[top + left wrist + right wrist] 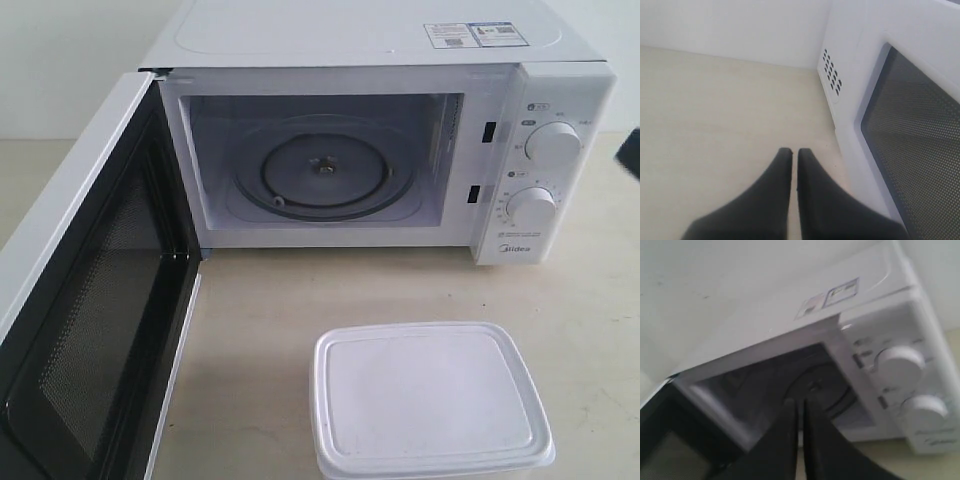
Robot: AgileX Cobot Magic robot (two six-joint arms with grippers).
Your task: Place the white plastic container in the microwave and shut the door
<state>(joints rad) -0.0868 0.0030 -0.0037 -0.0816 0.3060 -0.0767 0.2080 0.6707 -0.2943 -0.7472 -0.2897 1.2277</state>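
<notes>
- While the container (430,400) sits outside, before the open microwave (380,40), a careless reach could clip the swung-out door (90,300).
- Your left gripper (794,151) is clenched, empty, near that door.
- Your right gripper (801,402), clenched and empty, faces the cavity.

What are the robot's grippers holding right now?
Nothing. The left gripper and the right gripper are both shut and empty. The container sits alone on the table.

left gripper (791,151) has its jaws pinched together with only a hairline slit between the tips, gripping nothing; right gripper (800,403) is the same, jaws nearly tip to tip, empty, hanging in free air.
</notes>
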